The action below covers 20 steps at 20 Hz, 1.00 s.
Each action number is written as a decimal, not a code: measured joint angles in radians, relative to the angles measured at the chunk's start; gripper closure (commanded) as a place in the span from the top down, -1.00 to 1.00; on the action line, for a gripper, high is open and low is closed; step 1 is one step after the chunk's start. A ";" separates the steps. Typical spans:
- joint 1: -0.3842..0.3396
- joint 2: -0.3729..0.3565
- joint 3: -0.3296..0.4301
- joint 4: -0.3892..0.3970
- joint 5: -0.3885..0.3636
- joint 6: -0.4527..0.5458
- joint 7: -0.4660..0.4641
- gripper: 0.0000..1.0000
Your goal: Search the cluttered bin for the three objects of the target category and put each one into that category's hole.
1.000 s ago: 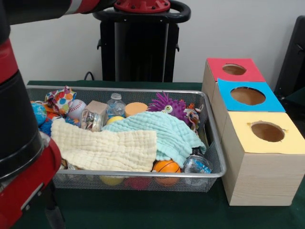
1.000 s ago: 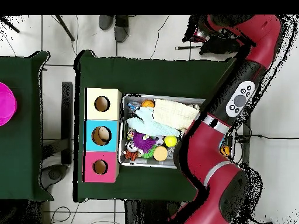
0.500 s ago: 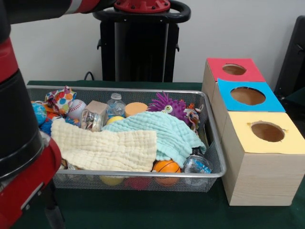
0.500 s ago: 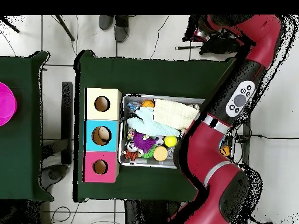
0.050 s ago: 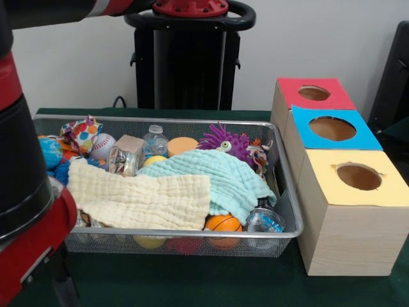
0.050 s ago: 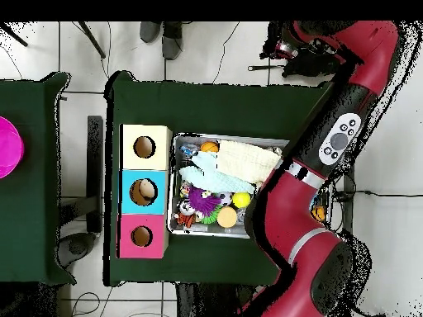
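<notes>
Silver wire-mesh bin (image 5: pixel 284 231) sits on the dark green table (image 5: pixel 192 281), full of clutter. A pale yellow muslin cloth (image 5: pixel 137 201) and a mint green muslin cloth (image 5: pixel 220 179) lie across the middle, the yellow one overlapping the green one's left edge and covering much of what is below. At the bin's near wall, a small orange basketball (image 5: pixel 223 223) sits just beside a clear plastic bottle with a blue label (image 5: pixel 262 220). Along the far side, in the front view from left to right: a blue globe ball (image 5: pixel 51 152), a multicolour spotted fabric toy (image 5: pixel 81 133), a white baseball (image 5: pixel 102 146), a tan wooden cube (image 5: pixel 130 142), a second clear plastic bottle (image 5: pixel 154 141), an orange foam disc (image 5: pixel 182 145) and a purple spiky toy with an eye (image 5: pixel 225 141). Just beside the bin's right wall stand three wooden boxes in a row, each with a round hole: the red-topped box (image 5: pixel 314 94) farthest, the blue-topped box (image 5: pixel 332 128) in the middle, the yellow-topped box (image 5: pixel 358 177) nearest. The overhead view shows a pale object inside the blue box's hole; cannot tell what it is. The red and black arm (image 6: pixel 301 239) runs along the bin's side and reaches beyond the table; the gripper (image 6: pixel 281 43) is over the floor, well apart from the bin. Cannot tell how its jaws stand.
</notes>
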 measured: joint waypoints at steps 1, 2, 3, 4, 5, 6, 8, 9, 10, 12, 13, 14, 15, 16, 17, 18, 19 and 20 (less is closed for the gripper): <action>-0.001 0.000 0.005 0.000 -0.008 0.000 0.000 1.00; -0.001 0.000 0.009 0.000 -0.016 0.000 0.000 1.00; -0.002 0.000 0.014 -0.001 -0.023 0.000 0.000 1.00; -0.003 -0.001 0.018 -0.001 -0.028 0.000 0.000 1.00; -0.004 -0.002 0.023 -0.002 -0.033 0.000 0.000 1.00; -0.005 -0.002 0.025 -0.002 -0.035 0.000 0.000 1.00; -0.007 -0.006 0.031 -0.003 -0.039 0.000 0.000 1.00; -0.010 -0.010 0.033 -0.003 -0.039 0.000 0.000 1.00; -0.012 -0.014 0.033 -0.003 -0.035 0.000 0.000 1.00; -0.016 -0.022 0.030 -0.001 -0.019 0.000 0.000 1.00; -0.018 -0.025 0.026 0.000 -0.006 0.000 0.000 1.00; -0.020 -0.027 0.023 0.002 0.007 0.000 0.000 1.00; -0.021 -0.028 0.021 0.003 0.013 0.000 0.000 1.00; -0.024 -0.029 0.014 0.005 0.032 0.000 0.000 1.00; -0.026 -0.030 0.011 0.006 0.043 0.000 0.000 1.00; -0.031 -0.030 0.002 0.007 0.064 0.000 0.000 1.00; -0.032 -0.030 -0.002 0.007 0.071 0.000 0.000 1.00; -0.034 -0.030 -0.007 0.007 0.076 0.000 0.000 1.00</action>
